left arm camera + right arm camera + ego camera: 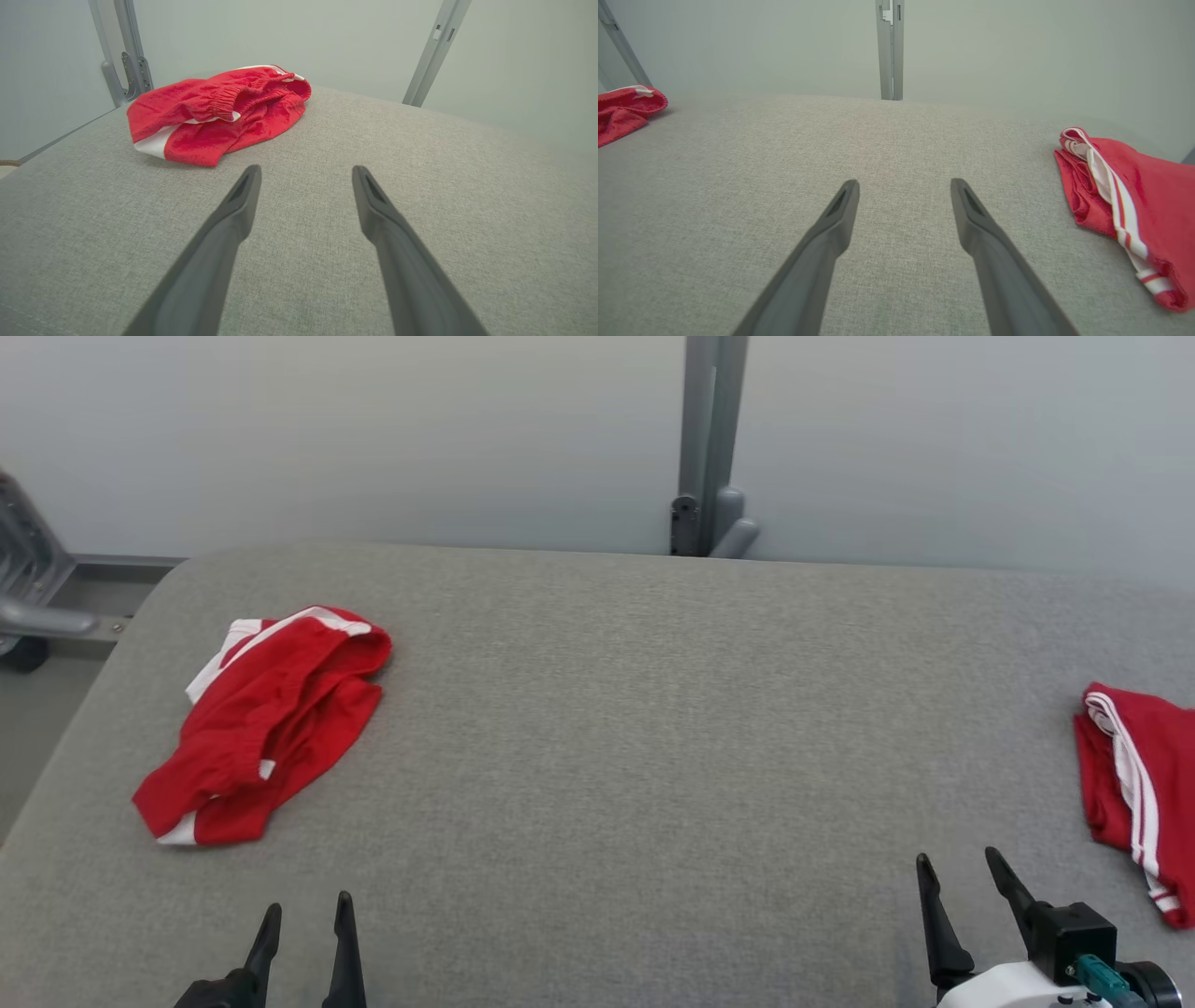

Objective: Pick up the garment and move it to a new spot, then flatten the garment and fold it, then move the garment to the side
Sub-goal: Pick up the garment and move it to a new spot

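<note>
we find the crumpled red shorts with white trim [266, 723] on the grey fabric tabletop [653, 728], far left | ahead-left of our left gripper [308, 901], the nearer one | long axis slants away rightward | left gripper and right gripper [957, 855] spread wide, empty

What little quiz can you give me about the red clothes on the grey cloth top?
1. True or false: the crumpled red cloth garment with white trim lies nearer the left tool than the right tool.
2. How many red garments lie on the grey fabric-covered surface? A one, B two, C three.
3. Fill in: both tools are ____ and hold nothing.
Key: 1 true; 2 B, counting the red garment with white side stripes; 3 open.
</note>
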